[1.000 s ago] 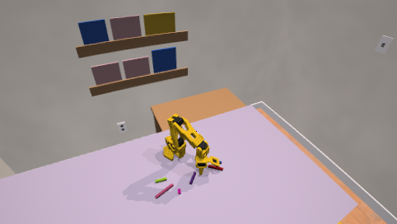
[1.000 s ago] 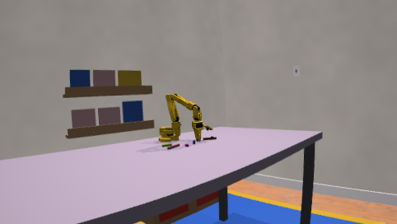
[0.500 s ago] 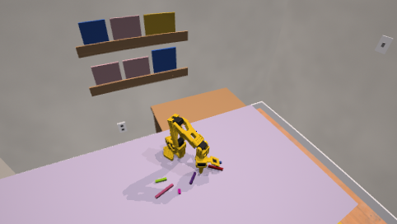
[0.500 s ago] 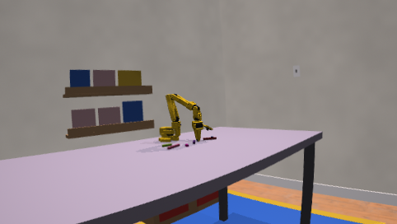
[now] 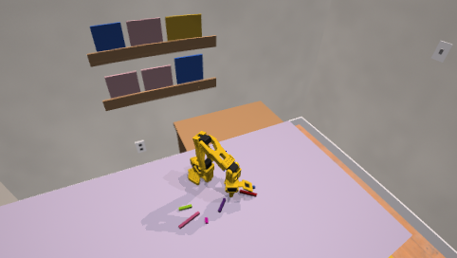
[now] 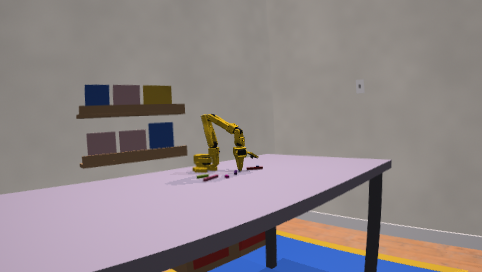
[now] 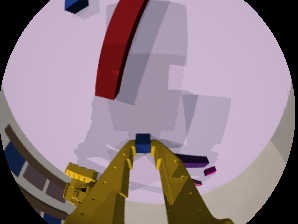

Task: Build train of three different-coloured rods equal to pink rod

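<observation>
The gripper (image 5: pixel 231 193) (image 6: pixel 240 169) (image 7: pixel 143 146) is pinching a small blue rod (image 7: pixel 143 143), hovering between the red rod (image 5: pixel 248 193) (image 6: pixel 255 168) (image 7: pixel 112 60) and purple rod (image 5: pixel 222 205) (image 6: pixel 235 172) (image 7: pixel 195 161), well inside the table (image 5: pixel 332 199) (image 6: pixel 200 210) (image 7: pixel 50 65) edges.

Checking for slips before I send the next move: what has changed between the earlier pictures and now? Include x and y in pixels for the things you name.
Nothing visibly changed in the top and exterior views: the arm and the red rod (image 5: pixel 248 193) (image 6: pixel 255 168) (image 7: pixel 111 65), purple rod (image 5: pixel 222 205) (image 6: pixel 235 172) (image 7: pixel 195 163) and pink rod (image 5: pixel 189 220) (image 6: pixel 211 178) stayed put. The end effector (image 5: pixel 231 194) (image 6: pixel 240 170) (image 7: pixel 143 145) now grips a blue rod (image 7: pixel 143 143); without an earlier wrist picture, I cannot tell when it was taken.
</observation>
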Motion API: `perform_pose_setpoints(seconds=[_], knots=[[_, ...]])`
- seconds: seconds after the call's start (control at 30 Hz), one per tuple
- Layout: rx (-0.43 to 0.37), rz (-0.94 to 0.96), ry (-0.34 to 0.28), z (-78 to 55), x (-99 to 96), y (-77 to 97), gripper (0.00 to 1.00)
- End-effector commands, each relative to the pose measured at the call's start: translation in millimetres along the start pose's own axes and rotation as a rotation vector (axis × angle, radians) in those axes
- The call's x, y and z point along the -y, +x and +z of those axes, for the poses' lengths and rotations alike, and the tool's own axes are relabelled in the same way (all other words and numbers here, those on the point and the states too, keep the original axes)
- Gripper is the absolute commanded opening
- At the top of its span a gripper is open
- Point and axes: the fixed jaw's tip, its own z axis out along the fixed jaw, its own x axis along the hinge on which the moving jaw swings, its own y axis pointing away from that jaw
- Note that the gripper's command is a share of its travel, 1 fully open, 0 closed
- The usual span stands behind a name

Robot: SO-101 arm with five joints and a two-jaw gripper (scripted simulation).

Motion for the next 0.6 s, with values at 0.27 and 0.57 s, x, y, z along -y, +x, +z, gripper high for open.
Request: perform_pose_setpoints(seconds=[0.27, 0.57], knots=[[0.07, 0.014, 0.051, -9.5, 8.9, -10.6, 0.0], [0.07, 0.014, 0.051, -9.5, 8.9, -10.6, 0.0]])
